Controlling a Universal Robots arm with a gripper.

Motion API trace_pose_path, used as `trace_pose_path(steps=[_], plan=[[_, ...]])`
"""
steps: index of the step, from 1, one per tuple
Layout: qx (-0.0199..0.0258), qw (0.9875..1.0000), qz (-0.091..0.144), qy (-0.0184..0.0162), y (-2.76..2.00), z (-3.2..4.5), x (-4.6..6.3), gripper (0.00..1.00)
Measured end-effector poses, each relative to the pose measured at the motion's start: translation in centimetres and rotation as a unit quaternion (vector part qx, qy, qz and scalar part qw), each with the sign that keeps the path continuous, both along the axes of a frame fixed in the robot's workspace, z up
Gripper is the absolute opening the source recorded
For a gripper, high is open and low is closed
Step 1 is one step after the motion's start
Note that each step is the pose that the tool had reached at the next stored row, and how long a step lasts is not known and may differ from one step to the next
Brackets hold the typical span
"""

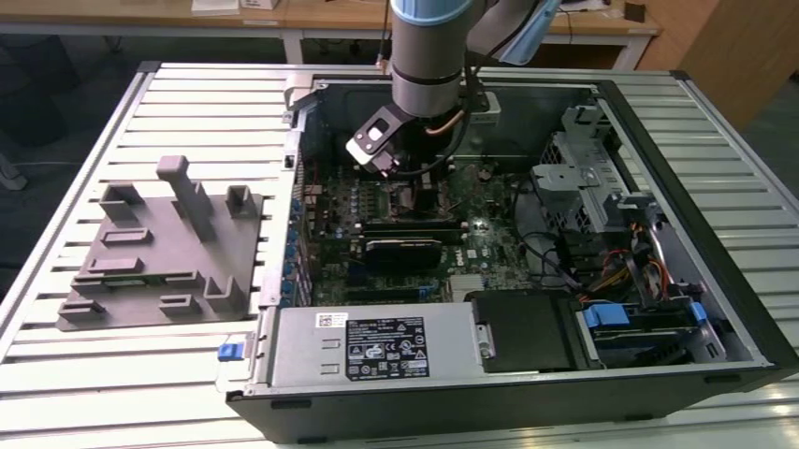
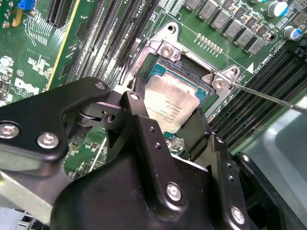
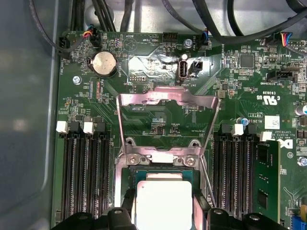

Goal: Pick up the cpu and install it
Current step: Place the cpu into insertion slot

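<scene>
Black gripper point(image 2: 168, 115), body close against the second wrist view's lens: jaws closed on two opposite edges of the cpu point(image 2: 170, 103), probably so the chip goes down flat with its underside untouched.
Open case point(image 1: 525, 402): on its side, panel off, so its inside faces up to the arm point(image 1: 425, 65); it surrounds the jaws.
Grey tray point(image 1: 163, 253): upright posts, outside the case, well apart from the jaws.
Green board point(image 3: 158, 62): beneath the jaws.
Hinged load plate point(image 3: 168, 98): swung up just beyond the jaws, leaving the socket point(image 2: 165, 50) free to take the chip.
Silver cpu: top up, between the jaws, at the socket; whether it is fully seated cannot be told.
Thin lever point(image 2: 268, 96): wire, released, beside the jaws.
</scene>
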State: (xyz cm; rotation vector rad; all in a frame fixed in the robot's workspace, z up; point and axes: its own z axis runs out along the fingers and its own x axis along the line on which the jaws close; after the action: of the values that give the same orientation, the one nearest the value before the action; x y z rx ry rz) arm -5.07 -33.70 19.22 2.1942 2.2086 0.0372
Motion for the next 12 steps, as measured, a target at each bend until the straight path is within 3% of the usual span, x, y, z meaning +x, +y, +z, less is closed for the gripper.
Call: trace_pose_path(steps=[12], plan=[[0.0001,1.0,-0.001,-0.0001,0.25,-0.08,-0.03,0.55]])
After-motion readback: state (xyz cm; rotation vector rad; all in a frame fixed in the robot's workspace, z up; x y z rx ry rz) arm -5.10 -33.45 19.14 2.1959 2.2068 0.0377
